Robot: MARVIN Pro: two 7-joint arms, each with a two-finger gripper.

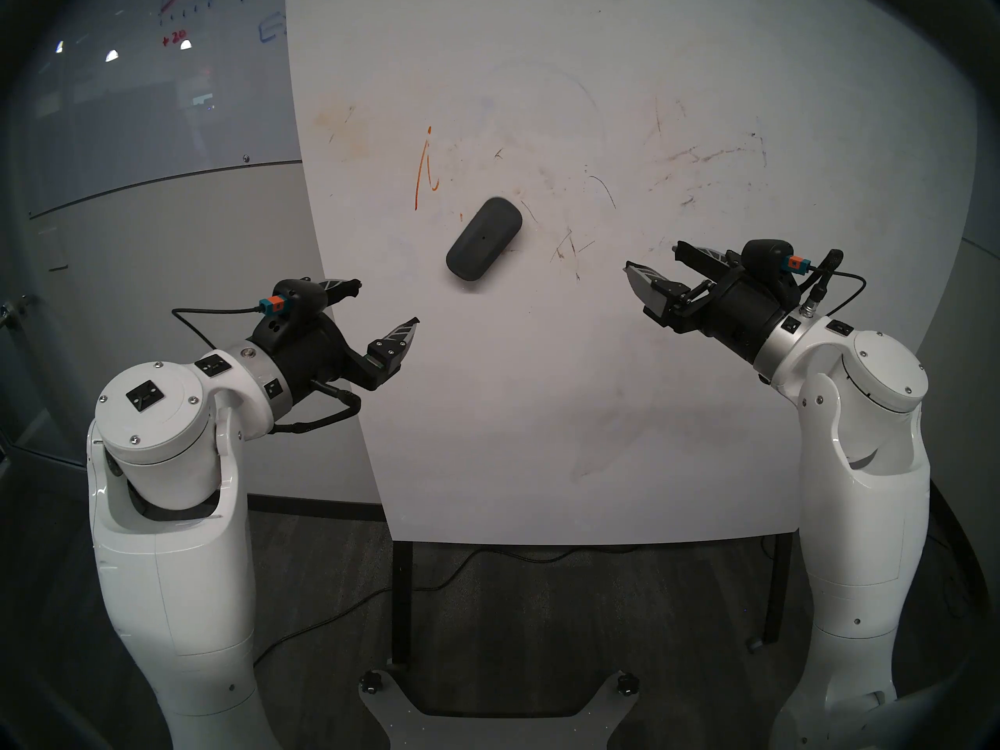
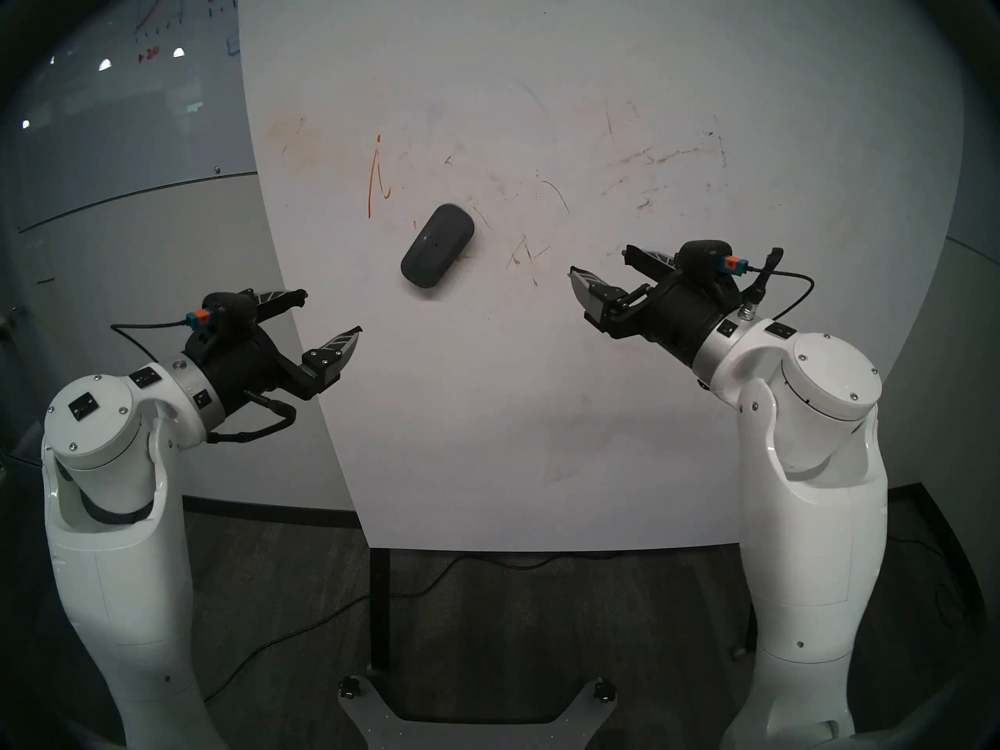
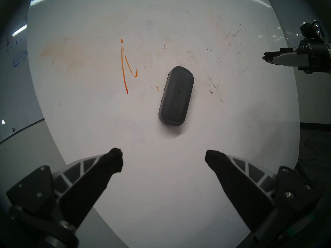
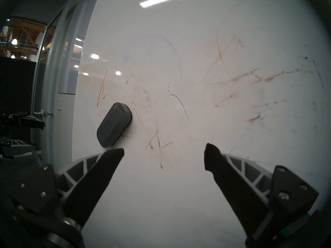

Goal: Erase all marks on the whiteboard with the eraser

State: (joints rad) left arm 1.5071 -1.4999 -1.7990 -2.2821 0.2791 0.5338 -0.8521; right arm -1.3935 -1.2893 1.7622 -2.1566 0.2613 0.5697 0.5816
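both pincers were spread wide and empty, the left gripper (image 1: 385, 304) nearest the eraser (image 1: 483, 239), the right gripper (image 1: 652, 258) off to the right. the eraser sat stuck flat and tilted mid whiteboard (image 1: 541, 408), nobody holding it. my worry was a sloppy pinch knocking it loose so it'd drop to the floor, or a skewed grab missing the orange marks (image 1: 425, 170) just left of it. further back was the glass board (image 1: 135, 83) with the graphs.

Eraser (image 2: 437, 245) stuck on whiteboard (image 2: 595, 381) btwn spread fingers (image 2: 346, 336).
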